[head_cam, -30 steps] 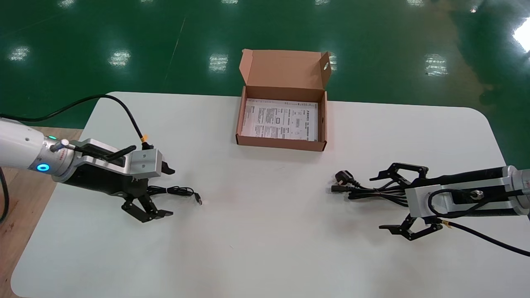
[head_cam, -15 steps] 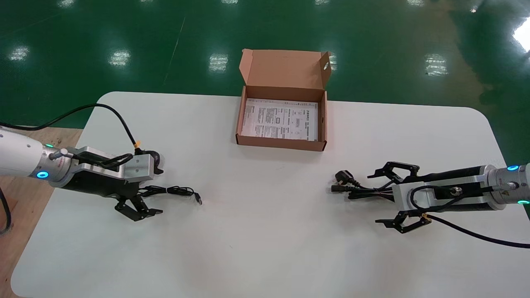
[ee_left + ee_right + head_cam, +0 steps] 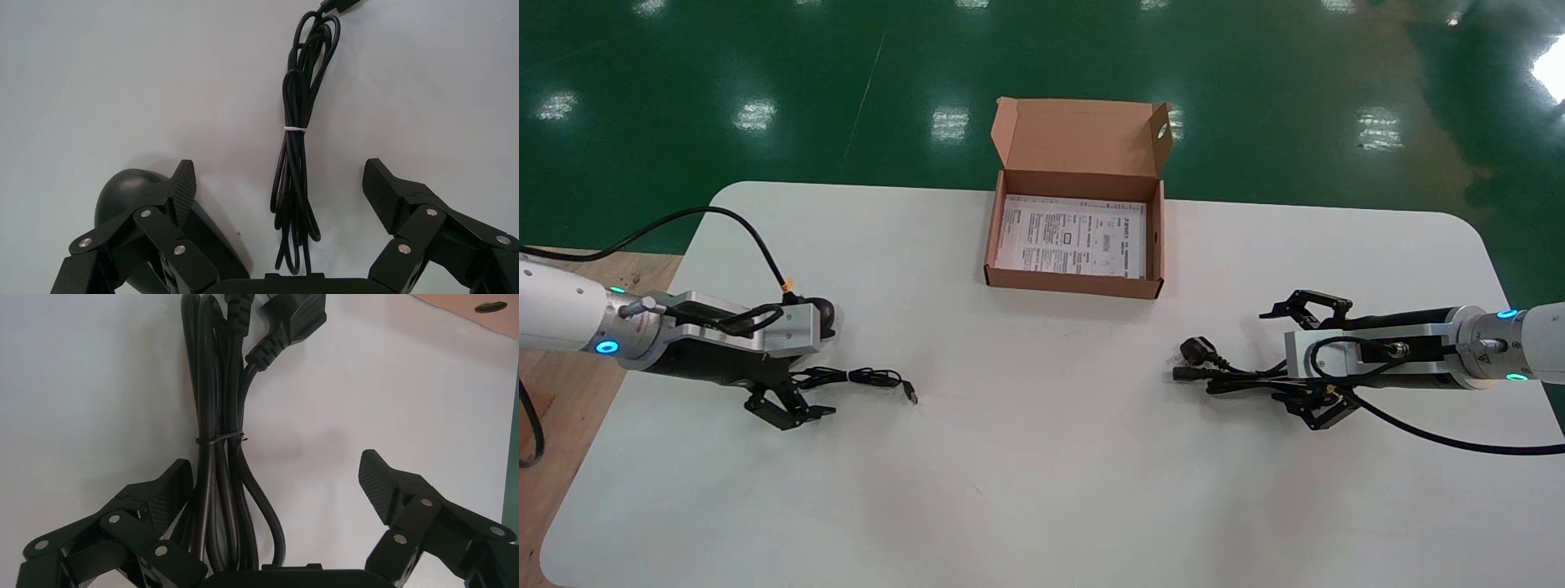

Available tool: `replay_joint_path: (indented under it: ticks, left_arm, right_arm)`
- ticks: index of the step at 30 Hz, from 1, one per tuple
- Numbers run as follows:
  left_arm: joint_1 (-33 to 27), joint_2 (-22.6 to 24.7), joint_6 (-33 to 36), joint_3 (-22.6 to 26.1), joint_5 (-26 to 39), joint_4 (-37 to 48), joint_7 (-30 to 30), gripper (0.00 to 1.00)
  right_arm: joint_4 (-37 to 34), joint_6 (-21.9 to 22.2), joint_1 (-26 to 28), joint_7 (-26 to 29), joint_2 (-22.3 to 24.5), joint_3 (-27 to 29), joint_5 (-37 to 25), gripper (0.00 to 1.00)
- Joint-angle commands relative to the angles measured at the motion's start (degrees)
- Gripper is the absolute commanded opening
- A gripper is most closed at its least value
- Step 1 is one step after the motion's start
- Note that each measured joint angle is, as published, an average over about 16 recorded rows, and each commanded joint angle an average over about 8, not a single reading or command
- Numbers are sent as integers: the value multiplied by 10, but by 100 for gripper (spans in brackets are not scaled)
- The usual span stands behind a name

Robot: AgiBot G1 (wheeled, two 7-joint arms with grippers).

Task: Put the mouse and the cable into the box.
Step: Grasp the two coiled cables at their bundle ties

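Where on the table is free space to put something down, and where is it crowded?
The table is bare between mouse cable and power cable, before the box. Crowded: around the left gripper and right gripper.

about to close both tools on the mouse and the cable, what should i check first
1. Left tool open: ok.
2. Mouse inside the left tool's gap: not ok. It lies outside one finger; only the mouse cord runs through the gap.
3. Right tool open: ok.
4. Power cable inside the right tool's gap: ok, though the bundle sits against one finger rather than centred.
5. Both bundles tied: ok, each has a tie around its middle.
6. Box open, lid up: ok. A paper sheet lies flat inside.
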Motion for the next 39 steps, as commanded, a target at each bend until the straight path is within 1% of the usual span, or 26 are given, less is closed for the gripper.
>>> replay_joint_path:
  ticks: [1,19,39]
  left_arm:
    - [0,1,-2,0,0,2,1,0]
    - [0,-1,2,-1,-1,-4,-1,0]
    - [1,-2,4,-1,-2,-6,-2,0]
  right_arm:
    - [-3,5,0,0,-2,0,-1,0]
    - [5,-7,-1,0,3,0,1,0]
    - [7,-9,-2,0,4,1,2,0]
